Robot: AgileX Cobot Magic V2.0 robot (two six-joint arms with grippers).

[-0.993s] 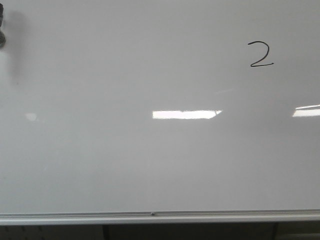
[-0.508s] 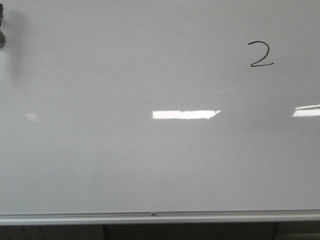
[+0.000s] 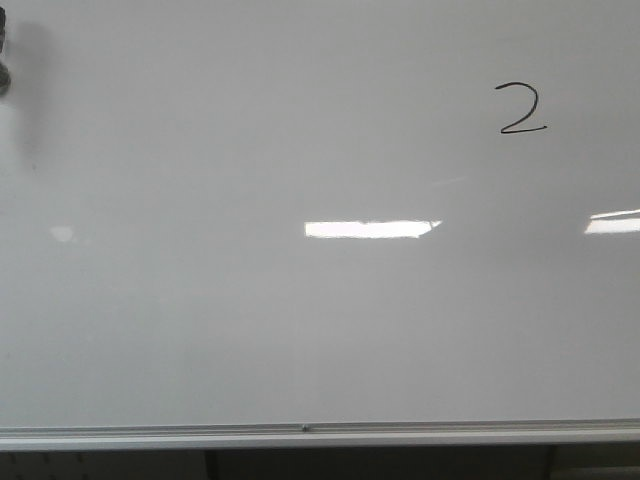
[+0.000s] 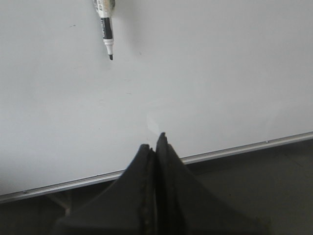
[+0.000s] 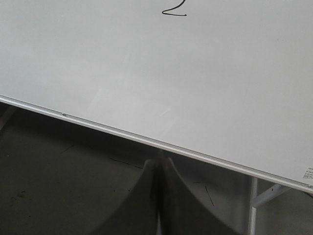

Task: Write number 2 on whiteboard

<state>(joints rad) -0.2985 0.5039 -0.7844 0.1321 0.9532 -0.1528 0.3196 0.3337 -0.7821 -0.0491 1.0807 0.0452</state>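
The whiteboard (image 3: pixel 250 320) fills nearly the whole front view, with a silver rail (image 3: pixel 420 433) along its lower edge. A thin black number 2 (image 3: pixel 522 108) is drawn at its upper right; only the digit's lower part (image 5: pixel 174 14) shows in the right wrist view. My left gripper (image 4: pixel 154 142) is shut with nothing in it, its tips over the board's rail (image 4: pixel 230 151). My right gripper (image 5: pixel 159 159) is shut and empty, just below the rail (image 5: pixel 122 133). Neither gripper shows in the front view.
An uncapped black-tipped marker (image 4: pixel 106 30) rests against the board, well away from the left gripper. A dark object (image 3: pixel 4 68) shows at the front view's far left edge. Bright light reflections (image 3: pixel 368 229) lie across the board. A metal leg (image 5: pixel 252 205) stands under it.
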